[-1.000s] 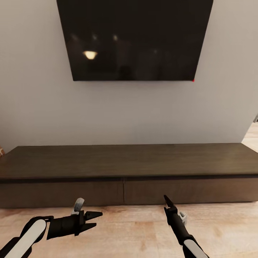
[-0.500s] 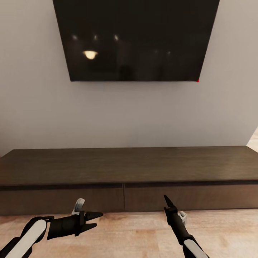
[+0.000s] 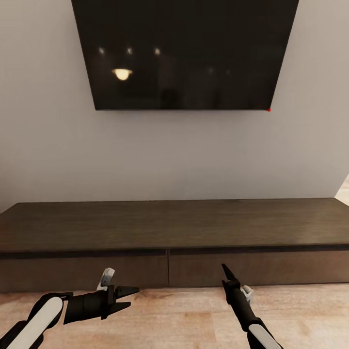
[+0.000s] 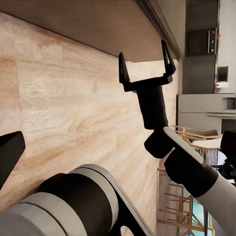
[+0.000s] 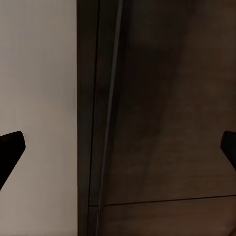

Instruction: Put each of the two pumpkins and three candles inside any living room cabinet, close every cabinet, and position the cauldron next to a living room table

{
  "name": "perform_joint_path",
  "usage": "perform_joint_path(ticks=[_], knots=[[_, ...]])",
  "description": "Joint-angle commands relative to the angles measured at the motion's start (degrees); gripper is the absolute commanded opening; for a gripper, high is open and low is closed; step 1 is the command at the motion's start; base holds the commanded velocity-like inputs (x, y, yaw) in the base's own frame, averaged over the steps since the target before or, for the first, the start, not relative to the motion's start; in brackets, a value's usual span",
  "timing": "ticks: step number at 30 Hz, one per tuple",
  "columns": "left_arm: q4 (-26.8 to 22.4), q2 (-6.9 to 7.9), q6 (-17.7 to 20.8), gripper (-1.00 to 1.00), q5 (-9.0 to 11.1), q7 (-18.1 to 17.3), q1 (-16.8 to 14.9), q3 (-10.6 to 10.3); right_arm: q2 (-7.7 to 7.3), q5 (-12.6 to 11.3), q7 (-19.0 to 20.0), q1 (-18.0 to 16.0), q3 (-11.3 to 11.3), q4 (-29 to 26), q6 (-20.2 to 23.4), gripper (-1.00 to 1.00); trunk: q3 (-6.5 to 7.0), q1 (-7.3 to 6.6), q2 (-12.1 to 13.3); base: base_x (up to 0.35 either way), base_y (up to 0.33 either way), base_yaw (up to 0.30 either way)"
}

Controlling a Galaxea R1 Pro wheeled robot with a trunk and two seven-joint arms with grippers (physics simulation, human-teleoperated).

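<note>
The long, low dark-brown cabinet (image 3: 174,228) runs along the wall straight ahead, and both wide drawer fronts (image 3: 82,271) are shut. My left gripper (image 3: 132,297) hovers open over the floor in front of the left drawer, with nothing in it. My right gripper (image 3: 225,272) points at the right drawer front. The left wrist view shows the right gripper (image 4: 143,61) open and empty. The right wrist view looks at the cabinet (image 5: 162,123) from close by. The pumpkins, candles, cauldron and coffee table are out of view.
A large black TV (image 3: 184,53) hangs on the pale wall above the cabinet. Light wooden floor (image 3: 179,315) lies between me and the cabinet. Chairs and a round table (image 4: 206,145) show far off beside kitchen units in the left wrist view.
The whole picture has shifted: TV and cabinet look slightly larger and the cabinet sits lower, so the camera has moved nearer. Both arms hold the same pose.
</note>
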Motion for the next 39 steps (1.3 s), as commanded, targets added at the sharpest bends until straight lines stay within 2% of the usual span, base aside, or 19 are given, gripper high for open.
perform_joint_path(ticks=[1, 5, 9, 23, 28, 39], knots=[[0.03, 0.04, 0.04, 1.0, -0.32, -0.42, -0.04, -0.05, -0.08, -0.64, 0.27, -0.03, 0.33, 0.03, 0.22, 1.0, -0.05, -0.01, -0.02, 0.0, 0.0, 0.0], [0.02, 0.05, 0.04, 1.0, -0.28, -0.42, -0.04, 0.0, -0.14, -1.97, 0.69, -0.03, 0.32, 0.02, 0.18, 1.0, -0.27, 0.01, -0.03, 0.0, 0.0, 0.0], [0.02, 0.05, 0.04, 1.0, -0.24, -0.42, -0.04, -0.02, -0.17, -3.08, 3.61, -0.03, 0.32, -0.03, 0.17, 1.0, -1.16, 0.12, -0.09, 0.0, 0.0, 0.0], [0.01, 0.05, 0.04, 1.0, -0.23, -0.44, -0.04, -0.12, -0.13, -3.19, 6.37, -0.03, 0.44, -0.13, 0.16, 1.0, -4.26, 0.48, -0.28, 0.0, 0.0, 0.0], [0.01, 0.05, 0.04, 1.0, -0.24, -0.47, -0.04, -0.12, -0.13, -3.16, 8.66, -0.03, 0.5, -0.14, 0.16, 1.0, -4.26, 0.48, -0.28, 0.0, 0.0, 0.0], [0.01, 0.04, 0.04, 1.0, -0.23, -0.49, -0.04, -0.12, -0.13, -3.22, 8.97, -0.03, 0.5, -0.14, 0.16, 1.0, -4.26, 0.48, -0.28, 0.094, 0.0, 0.0]])
